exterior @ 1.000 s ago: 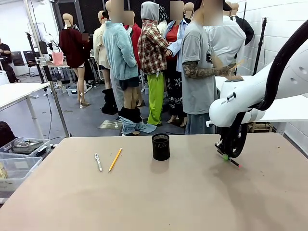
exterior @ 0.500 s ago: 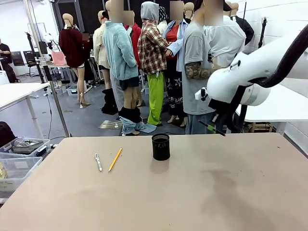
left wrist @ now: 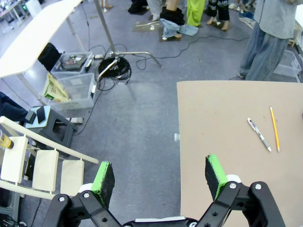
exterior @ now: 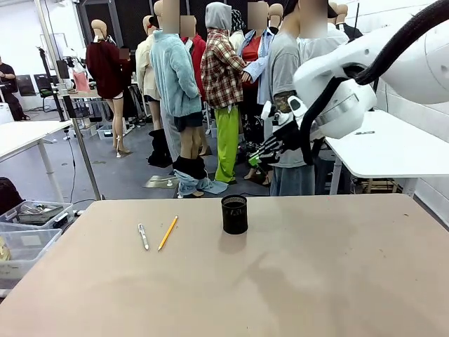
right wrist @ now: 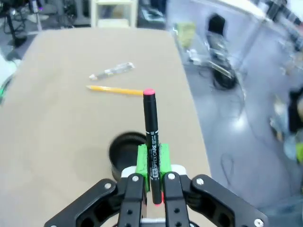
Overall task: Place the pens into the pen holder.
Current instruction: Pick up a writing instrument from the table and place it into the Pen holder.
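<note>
My right gripper [exterior: 266, 151] hangs high above the table, up and to the right of the black mesh pen holder [exterior: 234, 214]. In the right wrist view, that gripper [right wrist: 152, 161] is shut on a slim dark pen [right wrist: 150, 123] with a pink end. The pen holder [right wrist: 124, 150] lies just below and left of it. A yellow-orange pencil [exterior: 168, 232] and a silver-white pen [exterior: 143, 236] lie side by side on the table left of the holder. My left gripper [left wrist: 158, 175] is open and empty, high over the floor beside the table's edge.
The tan table [exterior: 280, 281] is bare apart from these things. Storage bins [exterior: 28, 225] sit on the floor at the left. A white table [exterior: 393, 151] stands at the right, and a person [exterior: 291, 105] is behind the far edge.
My right gripper has risen from the table's right side with the dark pen and swung left toward the holder. The pencil and silver pen have not moved.
</note>
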Controlling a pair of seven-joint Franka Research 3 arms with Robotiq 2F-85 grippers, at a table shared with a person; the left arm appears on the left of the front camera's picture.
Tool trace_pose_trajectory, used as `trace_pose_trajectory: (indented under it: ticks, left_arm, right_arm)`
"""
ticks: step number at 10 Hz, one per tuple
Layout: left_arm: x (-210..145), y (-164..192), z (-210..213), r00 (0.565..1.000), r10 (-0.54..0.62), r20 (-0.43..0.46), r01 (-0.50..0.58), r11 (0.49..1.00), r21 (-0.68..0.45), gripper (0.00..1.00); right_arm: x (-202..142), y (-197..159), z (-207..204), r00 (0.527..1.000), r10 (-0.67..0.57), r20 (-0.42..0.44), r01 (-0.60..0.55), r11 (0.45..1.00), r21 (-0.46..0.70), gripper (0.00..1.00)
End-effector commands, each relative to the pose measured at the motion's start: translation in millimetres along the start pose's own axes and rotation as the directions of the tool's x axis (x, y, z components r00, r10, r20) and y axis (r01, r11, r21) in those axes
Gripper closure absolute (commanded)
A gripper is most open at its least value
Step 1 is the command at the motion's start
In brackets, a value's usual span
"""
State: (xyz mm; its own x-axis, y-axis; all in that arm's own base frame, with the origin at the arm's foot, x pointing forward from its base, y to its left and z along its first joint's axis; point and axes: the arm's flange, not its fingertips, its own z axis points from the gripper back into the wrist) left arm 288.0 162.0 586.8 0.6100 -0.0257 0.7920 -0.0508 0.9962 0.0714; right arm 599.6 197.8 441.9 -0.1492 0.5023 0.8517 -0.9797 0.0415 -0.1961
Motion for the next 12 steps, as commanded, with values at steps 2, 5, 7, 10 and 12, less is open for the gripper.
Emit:
trace_pose_trajectory:
  ticks: [2, 5, 7, 10, 12]
  left_arm:
    - [2, 0, -1, 1.000, 0.016, 0.011, -0.017, 1.000, 0.004, 0.00]
    - [2, 0, -1, 1.000, 0.016, 0.011, -0.017, 1.000, 0.004, 0.00]
    - [2, 0, -1, 1.000, 0.016, 0.011, -0.017, 1.000, 0.004, 0.00]
    - [2, 0, -1, 1.000, 0.016, 0.011, -0.017, 1.000, 0.004, 0.00]
    - [2, 0, -1, 1.000, 0.016, 0.011, -0.017, 1.000, 0.004, 0.00]
  right_arm:
    - [-36, -10, -13, 0.982, -0.031, 0.187, -0.025, 0.956, 0.292, 1.00]
    - [-35, -17, -52, 0.964, -0.076, 0.253, -0.026, 0.926, 0.378, 1.00]
    - [-37, -23, -68, 0.965, -0.102, 0.242, -0.008, 0.911, 0.413, 1.00]
    - [-46, -28, -80, 0.967, -0.129, 0.220, 0.027, 0.908, 0.418, 1.00]
    - [-56, -33, -89, 0.977, -0.108, 0.185, 0.031, 0.926, 0.376, 1.00]
